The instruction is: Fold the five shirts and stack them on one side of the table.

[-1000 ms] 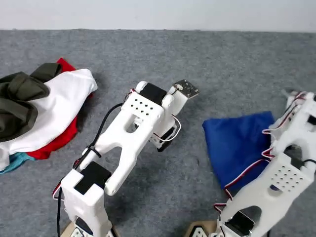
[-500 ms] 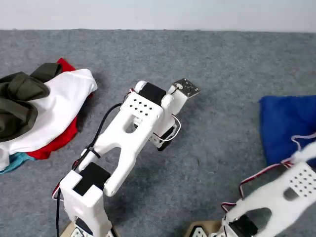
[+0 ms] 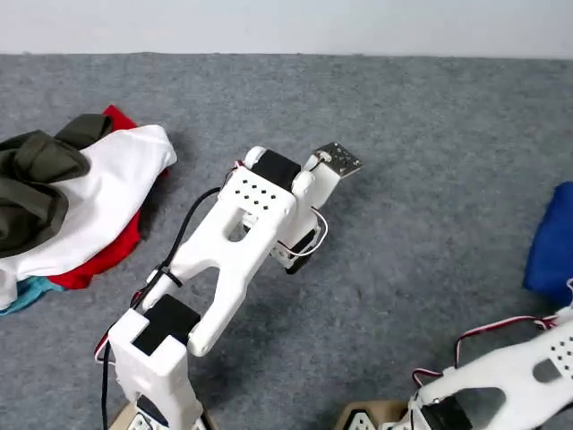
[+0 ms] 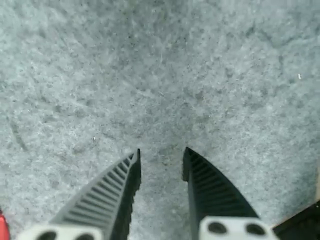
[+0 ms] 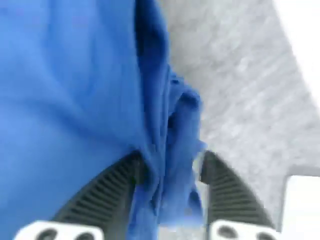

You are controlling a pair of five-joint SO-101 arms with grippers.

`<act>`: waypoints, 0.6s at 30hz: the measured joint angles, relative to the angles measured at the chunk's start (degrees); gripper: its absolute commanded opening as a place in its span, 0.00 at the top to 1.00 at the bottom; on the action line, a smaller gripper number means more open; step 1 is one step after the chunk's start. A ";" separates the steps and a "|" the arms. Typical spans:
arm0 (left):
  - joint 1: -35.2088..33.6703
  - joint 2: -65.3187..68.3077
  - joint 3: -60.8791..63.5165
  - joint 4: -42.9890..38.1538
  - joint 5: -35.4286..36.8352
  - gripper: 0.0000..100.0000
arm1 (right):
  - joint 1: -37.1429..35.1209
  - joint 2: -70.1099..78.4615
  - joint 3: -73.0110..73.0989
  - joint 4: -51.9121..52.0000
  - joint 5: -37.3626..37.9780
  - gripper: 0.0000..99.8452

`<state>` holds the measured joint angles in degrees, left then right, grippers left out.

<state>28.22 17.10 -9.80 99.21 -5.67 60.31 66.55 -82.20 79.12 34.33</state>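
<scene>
Right gripper (image 5: pixel 169 167): releasing the blue shirt (image 5: pixel 75 100).
Left gripper (image 4: pixel 161 162): hanging parted, empty.
Progress: pile (image 3: pixel 81 206) lying unfolded; most work remaining.

This looks like a robotics lab bench. A grey felt cover (image 3: pixel 421 134) spreads across the table to a bare white wall (image 3: pixel 286 25) at 12 o'clock. The white plastic left arm (image 3: pixel 233 242) and right arm (image 3: pixel 510 381), trailing loose wires (image 3: pixel 483 330), rise from wooden bases (image 3: pixel 358 418) at 6 o'clock.
</scene>
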 measured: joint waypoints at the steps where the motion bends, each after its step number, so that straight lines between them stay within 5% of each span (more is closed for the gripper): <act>1: 0.00 0.00 0.00 0.00 0.00 0.87 | -0.18 0.00 -2.02 1.14 0.00 0.77; 18: -4.31 -9.49 -0.44 0.00 0.00 0.86 | -11.25 -9.05 -10.20 21.45 -5.27 0.77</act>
<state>23.91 7.60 -10.24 99.21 -5.67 49.05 57.49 -92.40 100.57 29.05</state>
